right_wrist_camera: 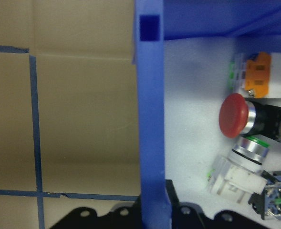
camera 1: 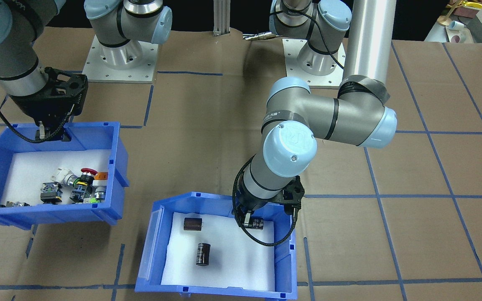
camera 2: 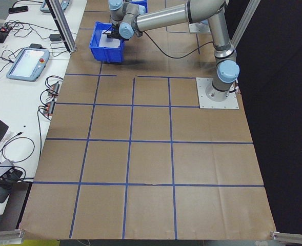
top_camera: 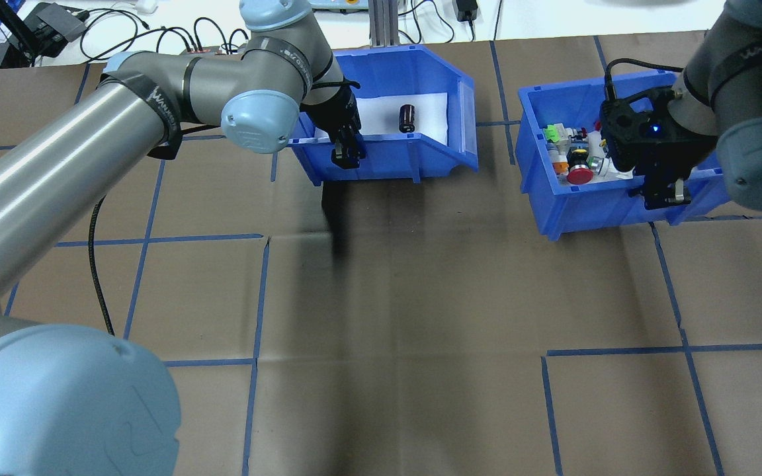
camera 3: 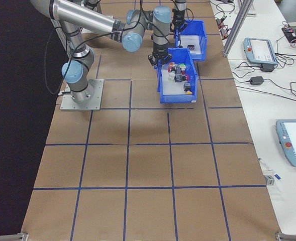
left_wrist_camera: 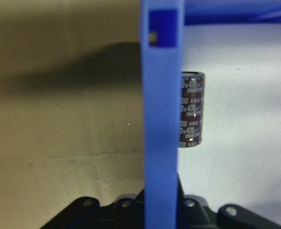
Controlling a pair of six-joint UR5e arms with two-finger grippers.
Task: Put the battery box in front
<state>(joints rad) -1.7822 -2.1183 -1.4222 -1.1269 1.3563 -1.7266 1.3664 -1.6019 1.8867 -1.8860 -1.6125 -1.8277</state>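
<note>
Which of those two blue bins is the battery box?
Above the brown papered table hang two blue bins. The battery box is the one the left arm's fingers straddle by the wall. It holds only dark cylinders on white foam, not colourful push-buttons.

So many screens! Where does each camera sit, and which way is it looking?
Front-facing: across the table, facing the robot; both bases, both arms, battery box.
Overhead: behind the robot's shoulders, looking forward; left pincer and right pincer each on a bin's near wall.
Exterior left: table's end; left arm near.
Exterior right: opposite end; right arm near, switch bin.
Left wrist: straddles the battery box wall beside a cell.
Right wrist: straddles the switch bin wall.
Shared: front and overhead both show both bins.
</note>
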